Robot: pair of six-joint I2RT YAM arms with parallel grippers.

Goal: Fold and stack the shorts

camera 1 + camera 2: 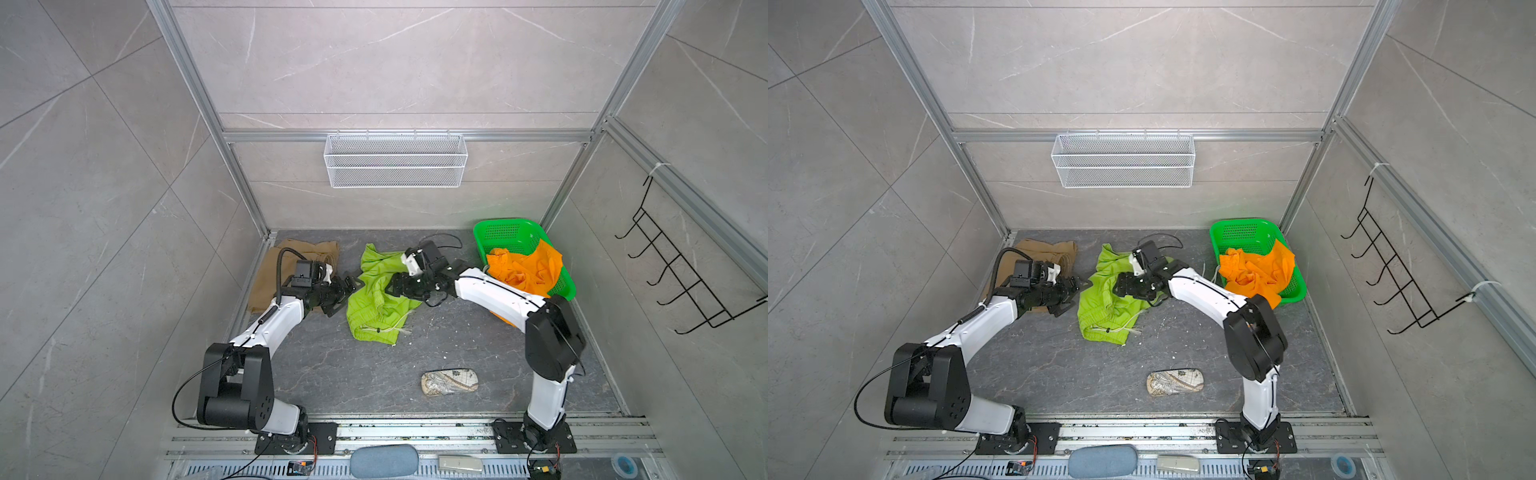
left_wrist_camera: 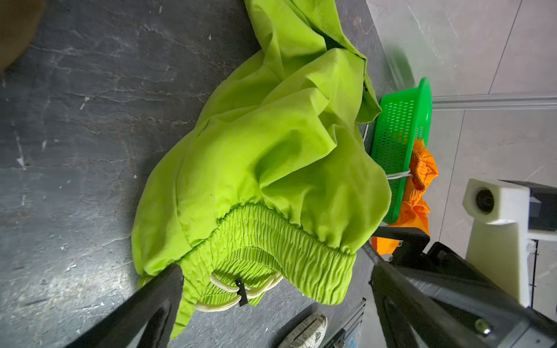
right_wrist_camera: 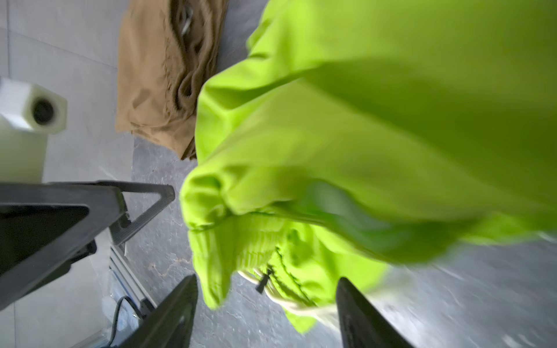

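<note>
Right gripper: jaws stand apart, low over crumpled cloth. Bunched fabric sits between the fingers, but nothing looks pinched in this blurred wrist view.
Left gripper: jaws spread wide and empty, with one finger on each side of the gathered waistband. In both top views it sits at the cloth's left edge.
Lime green shorts: lying rumpled mid-table between the two grippers. The legs run toward the back wall, and the waistband and its cream drawstring lie toward the front.
Tan shorts: lying flat in the far left corner, just beside the lime pair and partly behind the left arm. They look already folded.
Orange shorts: heaped in the green basket at the far right and spilling over its near rim.
Patterned pouch: alone on the tabletop near the front, well apart from the shorts.
Step in hand: the second pair, judging by the layout. The lime shorts are out on the table but not yet flattened or folded.
Next move calls for: each gripper to close on one end of the waistband and pull the cloth taut and flat. Then fold it and set it on the tan pair, with the drawstring kept clear of the fingers.
</note>
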